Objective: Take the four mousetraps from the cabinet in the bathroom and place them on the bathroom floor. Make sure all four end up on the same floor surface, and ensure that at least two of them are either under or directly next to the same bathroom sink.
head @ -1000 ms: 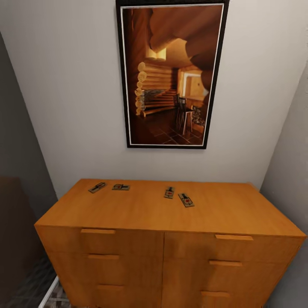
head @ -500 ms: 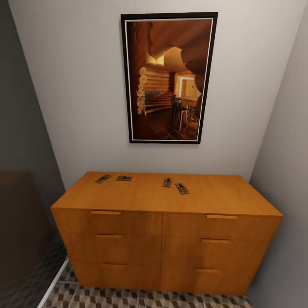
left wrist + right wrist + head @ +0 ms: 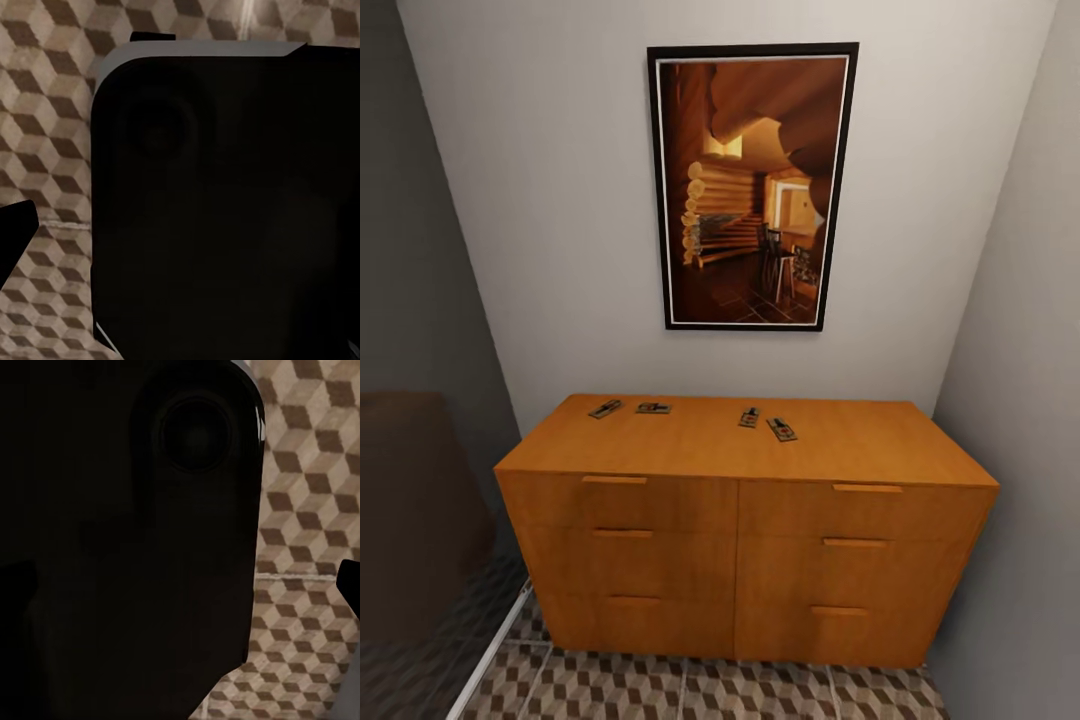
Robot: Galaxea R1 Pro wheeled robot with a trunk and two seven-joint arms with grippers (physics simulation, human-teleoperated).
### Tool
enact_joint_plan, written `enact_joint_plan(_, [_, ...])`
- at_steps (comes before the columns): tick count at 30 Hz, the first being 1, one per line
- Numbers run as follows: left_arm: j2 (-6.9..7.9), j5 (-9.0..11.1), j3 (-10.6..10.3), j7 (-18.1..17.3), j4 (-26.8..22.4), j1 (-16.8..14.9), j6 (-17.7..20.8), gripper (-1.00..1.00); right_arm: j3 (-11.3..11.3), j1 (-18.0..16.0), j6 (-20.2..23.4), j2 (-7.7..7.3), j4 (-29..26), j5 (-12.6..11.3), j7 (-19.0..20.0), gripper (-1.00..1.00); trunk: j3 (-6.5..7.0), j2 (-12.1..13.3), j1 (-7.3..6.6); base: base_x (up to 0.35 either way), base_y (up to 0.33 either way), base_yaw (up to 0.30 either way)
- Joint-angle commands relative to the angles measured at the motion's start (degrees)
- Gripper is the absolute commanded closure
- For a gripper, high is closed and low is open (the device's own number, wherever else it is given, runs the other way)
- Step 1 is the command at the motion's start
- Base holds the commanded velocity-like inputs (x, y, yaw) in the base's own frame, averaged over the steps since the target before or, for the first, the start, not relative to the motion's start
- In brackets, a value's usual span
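1. Orange-brown wood forms the cabinet point(image 3: 745, 500), which stands against the pale wall directly below a framed picture point(image 3: 752, 187). Its drawers appear shut.
2. All four mousetraps lie on the cabinet's top surface, toward its back edge. Two sit as a pair toward the cabinet's left rear: one point(image 3: 605, 408) angled, one point(image 3: 653, 408) just beside it. Two more sit near the cabinet's middle rear: one point(image 3: 749, 417) and one point(image 3: 781, 429), close together but apart.
3. Cube-patterned bathroom floor point(image 3: 690, 690) shows in front of the cabinet's base. No trap is on it yet.
4. Step in hand, as judged: positioning the base before the cabinet ahead of the first pick. None of the four is yet collected.
5. To do it well: stand square to the cabinet, close enough that the rear traps come within reach. Take the nearer middle pair first. Descend from above and close across a board's short width, since the traps are flat and thin.
6. Gripper state: both wrist views look down at the floor past a dark body of the robot point(image 3: 225, 202). Dark tips at the edges of those views are too partial to judge, so I cannot tell how far open either gripper is, nor confirm that either holds anything.
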Motion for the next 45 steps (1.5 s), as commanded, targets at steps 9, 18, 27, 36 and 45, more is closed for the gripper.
enact_joint_plan(9, [-0.04,0.46,0.09,0.07,-0.14,-0.01,-0.21,-1.00,0.17,-0.01,-0.13,-0.04,-0.09,0.10,-0.11,-1.00,-0.04,-0.03,0.00,-0.012,0.000,0.000])
enact_joint_plan(18, [0.88,0.46,0.04,0.22,-10.86,-0.01,-3.79,-1.00,0.26,-0.01,0.10,-0.91,-7.74,0.41,0.03,-1.00,-0.04,-0.03,0.00,-0.001,0.000,0.000])
enact_joint_plan(27, [4.46,0.40,0.08,0.21,-33.00,-0.01,9.42,-1.00,0.26,-0.01,16.95,-1.22,-30.75,0.43,-0.05,-1.00,-0.04,-0.03,0.00,0.000,0.000,0.000])
enact_joint_plan(36, [6.51,0.36,0.19,0.25,-52.95,-0.01,21.18,-1.00,-0.13,-0.01,27.73,-2.89,-49.96,0.48,-0.07,-1.00,-0.04,-0.03,0.00,0.000,0.000,0.000])
enact_joint_plan(45, [6.79,0.33,0.20,0.15,-70.50,-0.01,30.80,-1.00,-0.26,-0.01,35.02,-4.27,-63.93,0.49,-0.14,-1.00,-0.04,-0.03,0.00,0.000,0.000,0.000])
